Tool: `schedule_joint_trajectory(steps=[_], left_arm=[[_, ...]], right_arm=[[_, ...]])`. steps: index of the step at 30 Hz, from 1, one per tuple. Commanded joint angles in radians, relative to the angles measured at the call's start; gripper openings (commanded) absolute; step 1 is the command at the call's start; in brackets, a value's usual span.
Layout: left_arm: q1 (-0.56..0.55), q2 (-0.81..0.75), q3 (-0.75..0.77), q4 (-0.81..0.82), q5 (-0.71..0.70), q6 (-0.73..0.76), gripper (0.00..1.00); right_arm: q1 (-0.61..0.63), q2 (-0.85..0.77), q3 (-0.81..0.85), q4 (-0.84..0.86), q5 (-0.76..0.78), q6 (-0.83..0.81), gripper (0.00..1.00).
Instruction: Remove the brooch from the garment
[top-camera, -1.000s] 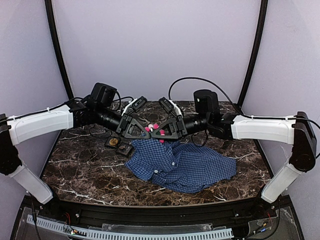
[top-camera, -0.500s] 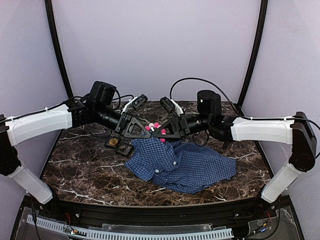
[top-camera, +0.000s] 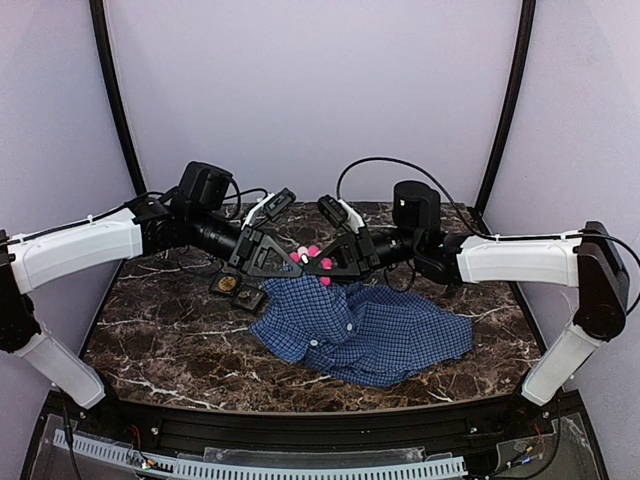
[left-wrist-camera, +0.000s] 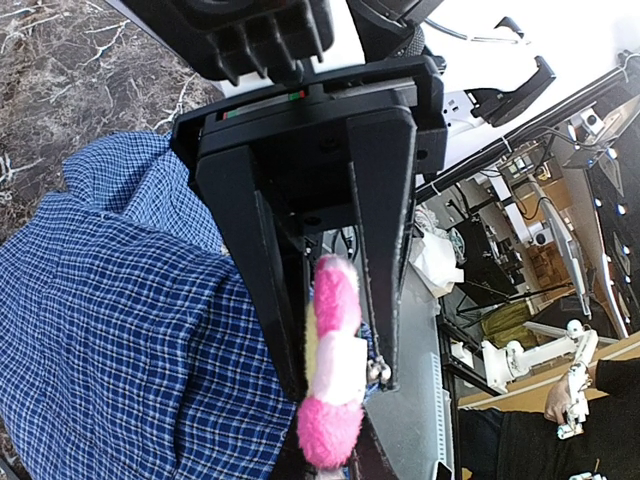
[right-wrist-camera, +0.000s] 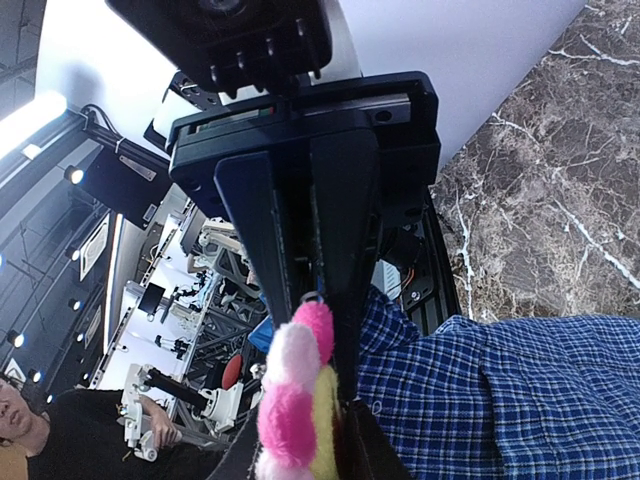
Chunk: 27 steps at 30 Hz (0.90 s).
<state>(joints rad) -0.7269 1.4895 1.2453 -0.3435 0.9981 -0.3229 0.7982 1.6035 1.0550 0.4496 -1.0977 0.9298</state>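
Pink, white and yellow plush marks the brooch (left-wrist-camera: 336, 350). It sits at the centre of the top view, at the upper edge of the blue checked shirt (top-camera: 380, 335), which lies crumpled on the marble table (top-camera: 160, 340). Both arms reach in from the sides of the frame and meet tip to tip over it.

The left gripper (top-camera: 288, 262) is partly open, and in its wrist view the plush fills the narrow gap between its fingers, so it appears to be clamped on the brooch. The right gripper (top-camera: 318, 266) has its jaws drawn narrow with the plush right at their tips. I cannot tell whether they have bitten on the brooch, on the cloth, or on nothing. A small metal ring shows at those tips.

This opposed pose looks chosen so that one side steadies the work while the other works the pin free, with the cloth lifted slightly off the stone. The brooch seems not yet separated from the shirt.

Compared with a second ago, the right gripper has edged slightly toward the right of the frame and its jaws have narrowed. The left arm, the shirt and the small black tray (top-camera: 238, 290) at centre left look unchanged.
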Motion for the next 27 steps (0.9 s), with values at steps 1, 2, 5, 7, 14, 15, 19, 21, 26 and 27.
schedule_joint_trajectory(steps=[1,2,5,7,14,15,19,21,26,27], left_arm=[[-0.005,-0.025,0.033,-0.033,-0.031,0.028,0.01],[-0.007,-0.024,0.035,-0.034,-0.031,0.028,0.01],[-0.007,-0.022,0.038,-0.039,-0.033,0.03,0.01],[-0.008,-0.022,0.041,-0.043,-0.033,0.033,0.01],[-0.008,-0.019,0.048,-0.058,-0.034,0.042,0.01],[-0.01,-0.019,0.048,-0.059,-0.034,0.043,0.01],[-0.012,-0.016,0.053,-0.065,-0.035,0.048,0.01],[-0.012,-0.014,0.056,-0.067,-0.036,0.05,0.01],[-0.015,-0.009,0.061,-0.075,-0.033,0.055,0.01],[-0.015,-0.008,0.061,-0.077,-0.033,0.056,0.01]], right_arm=[[0.0,0.006,0.0,0.062,-0.024,0.017,0.21],[0.001,0.008,-0.001,0.058,-0.023,0.017,0.2],[0.0,0.013,-0.001,0.045,-0.02,0.017,0.17],[0.0,0.016,-0.002,0.042,-0.017,0.018,0.15],[0.0,0.038,0.019,-0.017,0.003,0.011,0.11],[0.0,0.042,0.027,-0.04,0.003,0.003,0.11],[0.0,0.056,0.053,-0.119,0.007,-0.037,0.09],[0.001,0.069,0.069,-0.175,0.017,-0.06,0.07],[0.0,0.092,0.078,-0.225,0.019,-0.071,0.03],[-0.001,0.096,0.081,-0.227,0.016,-0.07,0.03]])
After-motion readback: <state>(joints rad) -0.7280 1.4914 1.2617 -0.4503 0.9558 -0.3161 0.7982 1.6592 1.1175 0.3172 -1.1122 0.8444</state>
